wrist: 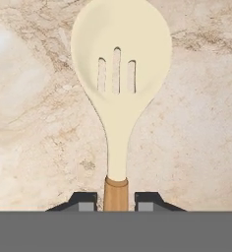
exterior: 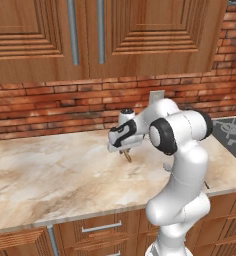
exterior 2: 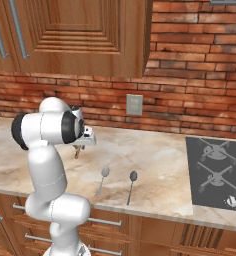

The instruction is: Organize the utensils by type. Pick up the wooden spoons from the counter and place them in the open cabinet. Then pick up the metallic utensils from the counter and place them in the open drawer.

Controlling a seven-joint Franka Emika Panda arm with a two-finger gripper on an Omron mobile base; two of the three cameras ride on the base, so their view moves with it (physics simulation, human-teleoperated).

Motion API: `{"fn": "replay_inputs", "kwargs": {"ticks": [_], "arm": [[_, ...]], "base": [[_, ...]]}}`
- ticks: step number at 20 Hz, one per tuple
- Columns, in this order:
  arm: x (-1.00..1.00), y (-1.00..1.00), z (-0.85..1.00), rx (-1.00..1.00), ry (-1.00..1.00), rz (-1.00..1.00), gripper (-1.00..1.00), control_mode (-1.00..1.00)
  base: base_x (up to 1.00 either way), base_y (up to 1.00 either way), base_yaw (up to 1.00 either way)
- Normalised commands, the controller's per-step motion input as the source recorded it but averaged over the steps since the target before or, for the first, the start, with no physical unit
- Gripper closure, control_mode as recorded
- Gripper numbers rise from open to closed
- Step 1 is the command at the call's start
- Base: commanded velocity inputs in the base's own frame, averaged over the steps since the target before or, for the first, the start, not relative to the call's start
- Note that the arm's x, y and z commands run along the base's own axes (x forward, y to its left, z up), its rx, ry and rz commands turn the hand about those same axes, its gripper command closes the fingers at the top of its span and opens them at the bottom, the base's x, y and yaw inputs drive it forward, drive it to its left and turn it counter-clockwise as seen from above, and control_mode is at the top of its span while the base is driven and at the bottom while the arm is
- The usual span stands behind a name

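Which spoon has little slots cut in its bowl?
The cream slotted spoon with the brown wooden handle, with the jaws on either side of its handle. The two thin grey metal spoons lying on the beige marble counter have plain bowls.

The wooden spoon (wrist: 119, 98) hangs over the worktop (exterior: 50, 170), its handle between the pincer (wrist: 116, 201) fingers, well back from the front edge. Two metal spoons (exterior 2: 103, 179) lie side by side near the front edge, to the right of the arm. The stovetop (exterior 2: 217, 172) sits at the worktop's right end.
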Motion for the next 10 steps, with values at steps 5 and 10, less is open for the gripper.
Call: {"fn": "replay_inputs", "kwargs": {"ticks": [5, 10], "arm": [[-0.45, -0.06, 0.41, 0.0, -0.03, 0.04, 1.0, -1.0], [-0.43, -0.12, 0.44, 0.0, -0.01, 0.04, 1.0, -1.0]], "base": [[0.0, 0.0, 0.0], [0.0, 0.0, 0.0]]}}
